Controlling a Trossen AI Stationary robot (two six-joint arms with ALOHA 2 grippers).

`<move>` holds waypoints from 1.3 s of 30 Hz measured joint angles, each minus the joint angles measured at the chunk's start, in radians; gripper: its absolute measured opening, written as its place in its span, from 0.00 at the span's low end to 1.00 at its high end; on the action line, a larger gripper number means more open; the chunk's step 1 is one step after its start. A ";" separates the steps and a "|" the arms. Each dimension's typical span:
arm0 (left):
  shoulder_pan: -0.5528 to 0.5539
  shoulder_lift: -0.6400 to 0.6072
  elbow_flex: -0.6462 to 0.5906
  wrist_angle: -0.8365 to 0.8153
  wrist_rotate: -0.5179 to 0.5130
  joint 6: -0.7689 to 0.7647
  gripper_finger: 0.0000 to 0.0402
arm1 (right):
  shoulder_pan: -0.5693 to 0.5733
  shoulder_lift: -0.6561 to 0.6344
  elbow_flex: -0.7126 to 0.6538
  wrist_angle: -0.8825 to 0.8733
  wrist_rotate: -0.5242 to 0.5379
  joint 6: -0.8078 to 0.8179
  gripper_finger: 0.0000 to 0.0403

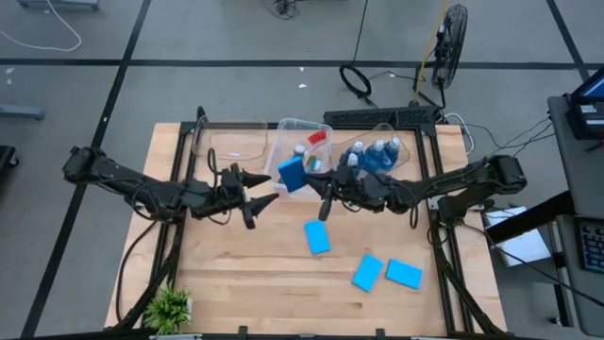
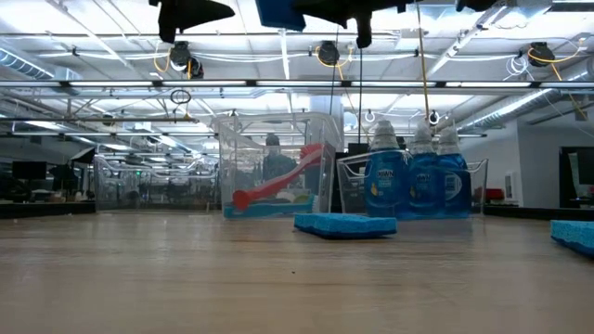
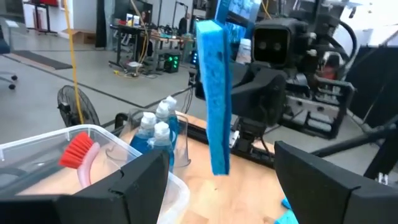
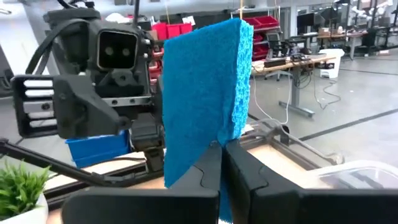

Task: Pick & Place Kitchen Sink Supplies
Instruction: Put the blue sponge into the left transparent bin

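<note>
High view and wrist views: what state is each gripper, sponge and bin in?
Left gripper: fingers open, empty.
Right gripper: shut on held sponge, upright, mid-air.
Three loose sponges: flat on table.
Brush bin: holds a red brush.
Bottle bin: holds blue bottles.

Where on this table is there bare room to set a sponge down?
Free: the broad wood between the plant and the nearest loose sponge. Crowded: the far edge, taken by the empty bin, brush bin and bottle bin, and the right-hand near area with two more sponges.
</note>
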 joint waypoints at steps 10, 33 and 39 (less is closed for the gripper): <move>0.055 0.012 0.000 0.015 0.040 -0.052 0.73 | 0.006 0.041 0.033 -0.003 -0.003 0.011 0.00; 0.152 0.132 0.000 0.209 0.191 -0.102 0.47 | 0.005 0.042 0.036 -0.030 -0.012 0.027 0.00; 0.152 0.131 0.000 0.210 0.211 -0.113 0.06 | 0.004 0.042 0.036 -0.032 -0.047 0.027 0.00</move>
